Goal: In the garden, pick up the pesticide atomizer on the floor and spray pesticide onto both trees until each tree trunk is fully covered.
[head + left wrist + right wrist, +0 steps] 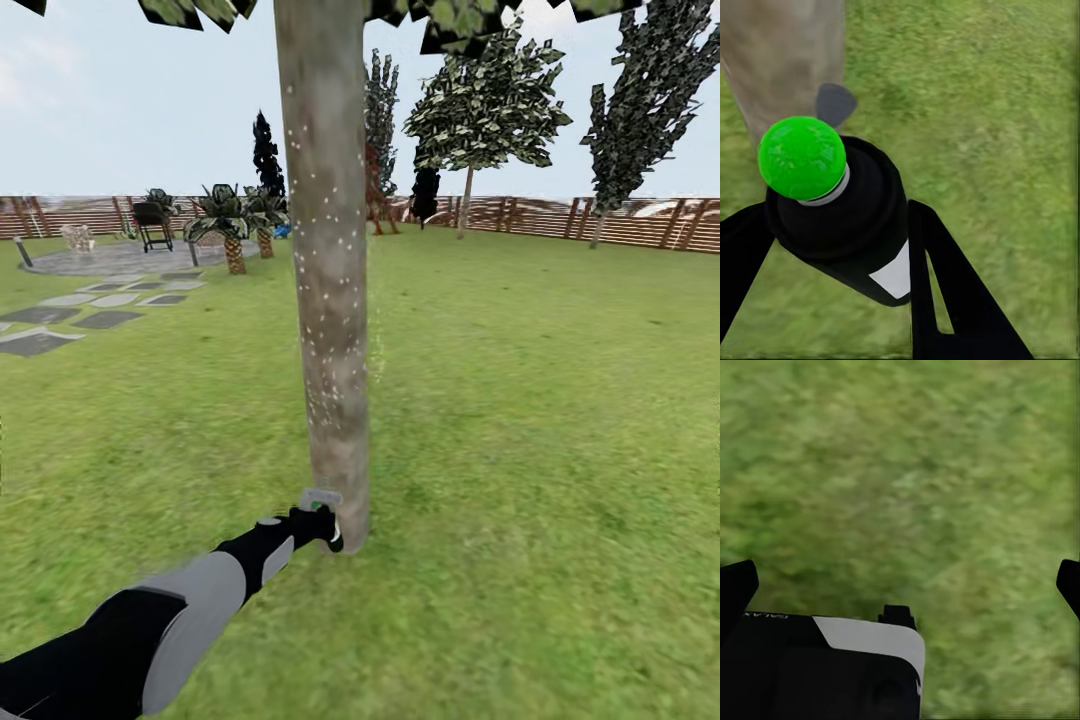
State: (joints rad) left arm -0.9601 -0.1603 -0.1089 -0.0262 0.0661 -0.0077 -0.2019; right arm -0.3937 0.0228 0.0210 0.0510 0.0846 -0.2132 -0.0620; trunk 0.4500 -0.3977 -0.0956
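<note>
Left gripper (832,247), jaws clamped on the dark, white-labelled pesticide atomizer (847,225), aims low at the speckled grey-brown tree trunk (325,250), apparently coating its base; right jaws apart.

Far left on the paving stands a black barbecue grill (153,222), with a pale wire-like chair (77,237) to its left. Low palm-like plants (232,225) sit just right of the grill, and something small and blue (282,231) shows beside them. Flat stepping stones (70,314) run across the near left. Dark, narrow cypress-like trees (266,157) rise at the far side; another (645,105) stands far right.
</note>
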